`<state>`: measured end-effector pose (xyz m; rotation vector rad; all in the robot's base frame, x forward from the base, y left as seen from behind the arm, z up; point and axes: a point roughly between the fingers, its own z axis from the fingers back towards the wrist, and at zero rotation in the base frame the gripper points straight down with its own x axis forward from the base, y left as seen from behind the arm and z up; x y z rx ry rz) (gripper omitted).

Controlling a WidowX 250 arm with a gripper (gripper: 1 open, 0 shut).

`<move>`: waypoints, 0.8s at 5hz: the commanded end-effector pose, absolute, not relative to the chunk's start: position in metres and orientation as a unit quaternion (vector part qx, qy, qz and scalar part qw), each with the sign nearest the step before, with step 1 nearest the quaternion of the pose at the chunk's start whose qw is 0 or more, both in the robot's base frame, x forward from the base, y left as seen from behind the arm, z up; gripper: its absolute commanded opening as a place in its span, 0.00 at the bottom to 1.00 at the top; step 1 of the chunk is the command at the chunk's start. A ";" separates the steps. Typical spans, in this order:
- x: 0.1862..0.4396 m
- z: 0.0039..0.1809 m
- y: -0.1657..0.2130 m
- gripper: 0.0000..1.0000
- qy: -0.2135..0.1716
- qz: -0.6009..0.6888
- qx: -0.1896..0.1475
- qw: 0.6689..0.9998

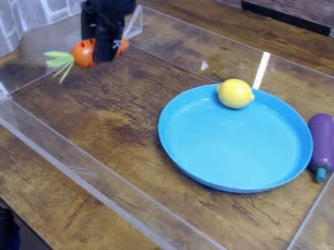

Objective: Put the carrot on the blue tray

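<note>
While a round blue tray (pixel 235 161) fills the lower right, a dark gripper (pixel 98 49) at the upper left has its jaws closed around the orange carrot (pixel 85 53), leafy top pointing left. Probably light, stiff plastic, slightly slippery; the stubby middle, gripped across its width, seems the best hold.

Orange, green-topped carrot (pixel 85 54) in gripper (pixel 101 47); round blue tray (pixel 235 145) flat.
</note>
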<state>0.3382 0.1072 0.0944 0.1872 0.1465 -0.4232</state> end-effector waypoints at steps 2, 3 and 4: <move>0.330 0.137 0.077 0.00 0.022 -0.237 0.124 0.963; 0.322 0.140 0.064 0.00 0.018 -0.270 0.130 0.954; 0.315 0.142 0.052 0.00 0.017 -0.293 0.136 0.946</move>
